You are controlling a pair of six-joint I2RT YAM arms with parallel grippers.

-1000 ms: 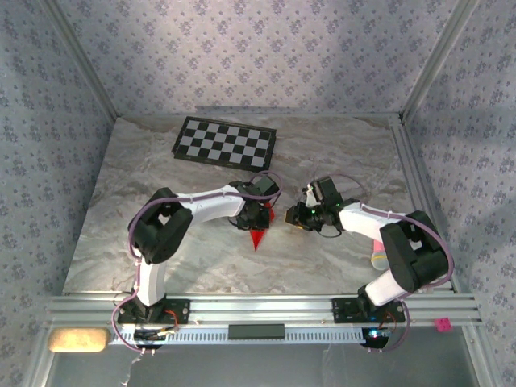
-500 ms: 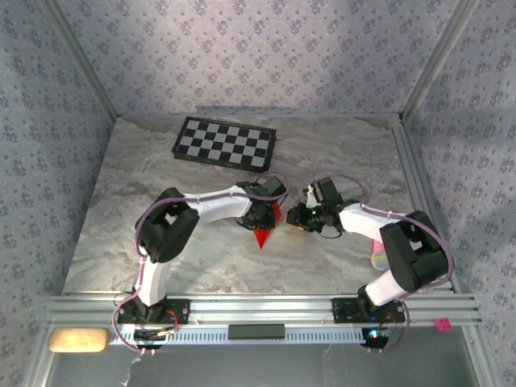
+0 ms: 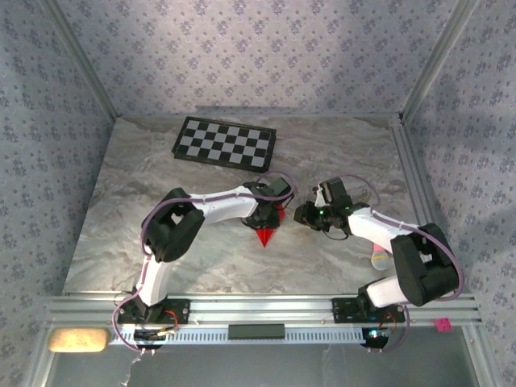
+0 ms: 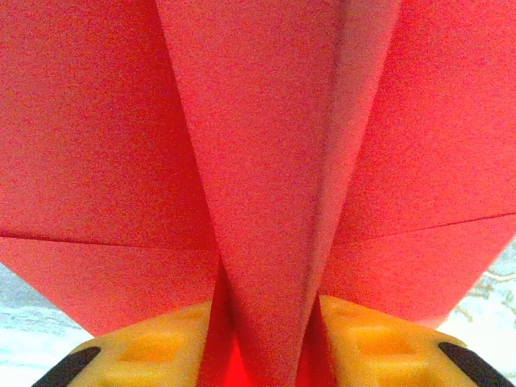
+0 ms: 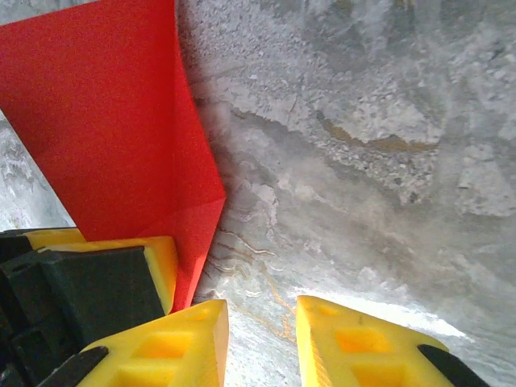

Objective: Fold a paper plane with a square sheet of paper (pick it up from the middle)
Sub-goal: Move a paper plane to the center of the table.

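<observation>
The paper plane [image 4: 258, 161] has shifted right with the left end effector [image 4: 268, 339], grip on it unclear; the right end effector [image 5: 262, 330] is slightly spread.

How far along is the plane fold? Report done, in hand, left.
Done: the red paper is already creased into a pointed dart. In hand: its centre fold sits between the left gripper's fingers; the right gripper stands open beside it, empty. Left: perhaps final wing shaping and release.

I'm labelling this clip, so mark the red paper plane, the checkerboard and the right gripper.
paper plane [image 3: 263, 235], top view, its pointed red end.
checkerboard [image 3: 225, 143], top view, middle of the board.
right gripper [image 5: 260, 310], right wrist view, midway between its jaws' tips.
</observation>
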